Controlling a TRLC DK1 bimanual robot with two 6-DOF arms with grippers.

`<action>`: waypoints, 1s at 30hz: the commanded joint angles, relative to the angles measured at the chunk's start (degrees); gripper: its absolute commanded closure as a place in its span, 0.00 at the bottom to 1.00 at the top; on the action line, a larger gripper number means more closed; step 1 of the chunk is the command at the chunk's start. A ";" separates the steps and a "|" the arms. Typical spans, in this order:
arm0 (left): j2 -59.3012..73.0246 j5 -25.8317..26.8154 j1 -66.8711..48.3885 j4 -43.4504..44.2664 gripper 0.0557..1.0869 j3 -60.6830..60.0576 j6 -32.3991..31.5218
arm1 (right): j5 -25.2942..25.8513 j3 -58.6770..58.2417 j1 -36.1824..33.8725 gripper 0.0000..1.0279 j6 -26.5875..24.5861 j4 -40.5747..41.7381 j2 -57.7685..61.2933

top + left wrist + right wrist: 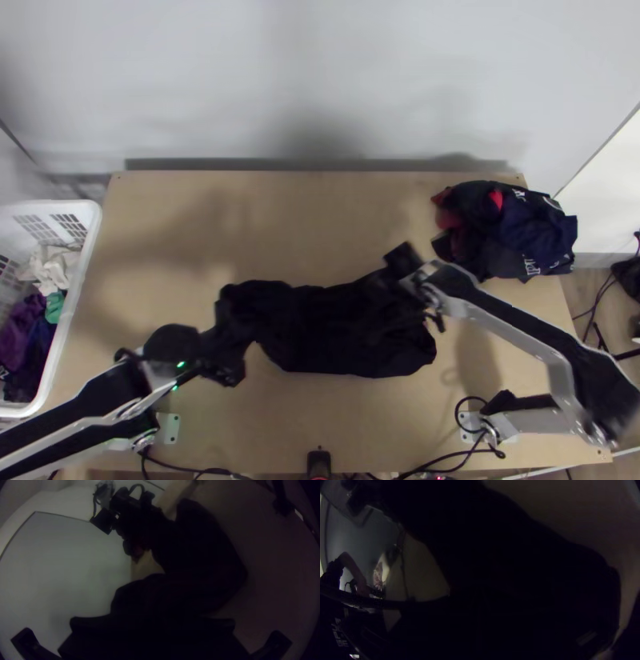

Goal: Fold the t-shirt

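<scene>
A black t-shirt (344, 340) lies bunched across the table (296, 216), the left gripper (222, 358) and right gripper (414, 282) at opposite ends; the left one pinches cloth.

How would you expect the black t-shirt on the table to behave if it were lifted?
The t-shirt will likely hang floppy, since its outline bends in loose, uneven curves. It probably won't roll or tip, as it stretches slackly across the table. Being soft cloth, it seems unlikely to break.

Dark t-shirt (203, 553); table (270, 570) beneath
</scene>
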 commanded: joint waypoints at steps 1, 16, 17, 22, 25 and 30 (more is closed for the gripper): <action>14.77 8.73 1.95 8.96 0.96 7.92 5.78 | -1.60 1.27 -11.62 0.97 -2.31 -5.02 -13.91; 49.32 15.50 -10.62 15.55 0.96 29.72 11.76 | -2.56 -3.21 -42.03 0.97 -2.57 -10.30 -28.94; 50.55 15.85 -11.32 16.25 0.96 30.51 12.64 | -2.56 -3.56 -42.12 0.97 -2.48 -10.39 -29.73; 58.02 15.85 -14.40 16.43 0.96 36.57 12.73 | -2.48 -6.02 -45.10 0.97 -2.84 -10.83 -31.67; 62.32 15.85 -15.81 17.13 0.96 38.42 12.81 | -2.65 -7.17 -46.51 0.97 -2.92 -11.00 -32.81; 68.74 15.85 -16.07 16.43 0.95 40.79 12.29 | -2.65 -7.25 -46.51 0.97 -2.66 -11.09 -33.69</action>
